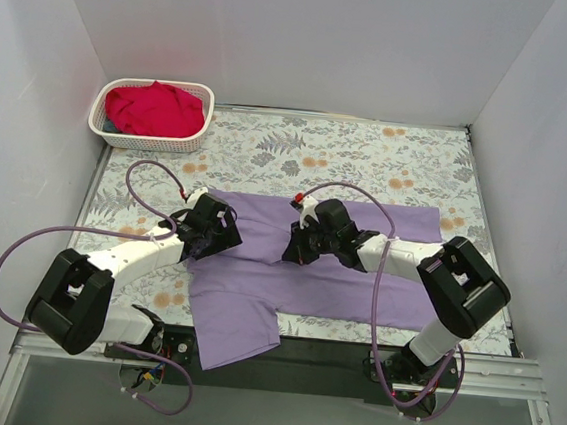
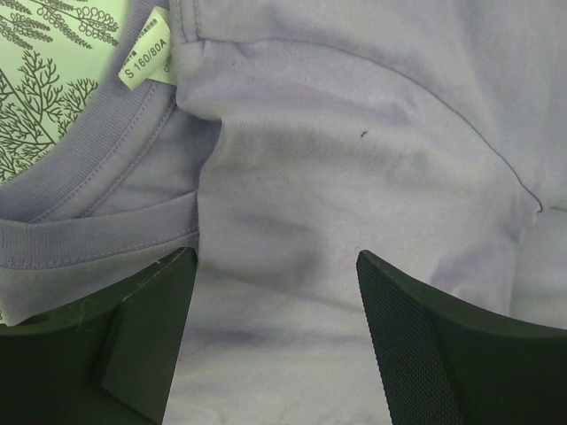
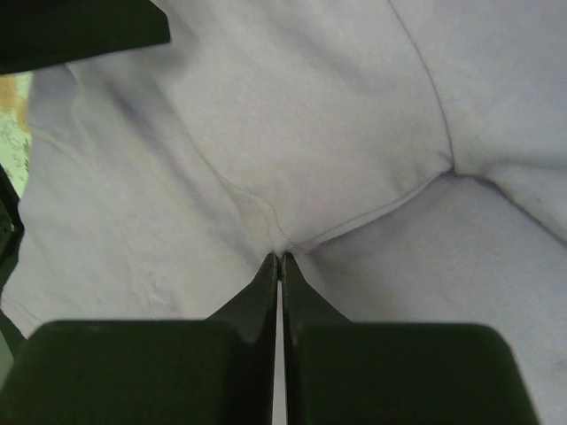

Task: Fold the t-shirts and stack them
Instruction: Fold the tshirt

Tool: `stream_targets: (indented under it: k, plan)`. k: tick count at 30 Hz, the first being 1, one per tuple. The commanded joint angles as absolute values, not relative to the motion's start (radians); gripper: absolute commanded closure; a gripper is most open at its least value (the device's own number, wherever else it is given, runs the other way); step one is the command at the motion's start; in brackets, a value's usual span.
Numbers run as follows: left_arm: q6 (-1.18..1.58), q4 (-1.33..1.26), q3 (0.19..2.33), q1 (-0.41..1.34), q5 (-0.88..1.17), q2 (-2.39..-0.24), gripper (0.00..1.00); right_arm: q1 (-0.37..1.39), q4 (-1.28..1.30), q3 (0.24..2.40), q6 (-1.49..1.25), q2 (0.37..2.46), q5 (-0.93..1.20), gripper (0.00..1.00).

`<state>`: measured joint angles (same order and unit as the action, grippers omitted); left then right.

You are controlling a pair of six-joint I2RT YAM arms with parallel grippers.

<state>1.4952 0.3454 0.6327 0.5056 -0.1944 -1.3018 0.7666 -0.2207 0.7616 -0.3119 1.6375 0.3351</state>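
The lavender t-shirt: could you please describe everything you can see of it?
The lavender t-shirt is plain, soft knit cloth with a ribbed neckband and a white size label inside it. It lies spread but rumpled on the floral table, with one part draping over the near edge. The right gripper, jaws shut, pinches a puckered fold at a seam. The left gripper is poised by the neck, jaws open.
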Motion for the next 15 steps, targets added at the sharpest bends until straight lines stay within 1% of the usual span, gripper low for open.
stream_targets:
  k: [1,15]
  plan:
    - [1.485,0.328,0.661,0.502,-0.204,-1.301,0.32,0.762,-0.258,0.822,-0.324,1.594,0.325,0.99]
    - [1.514,0.328,0.657,0.502,-0.242,-1.286,0.3,0.704,-0.258,0.943,-0.377,1.634,0.25,0.99]
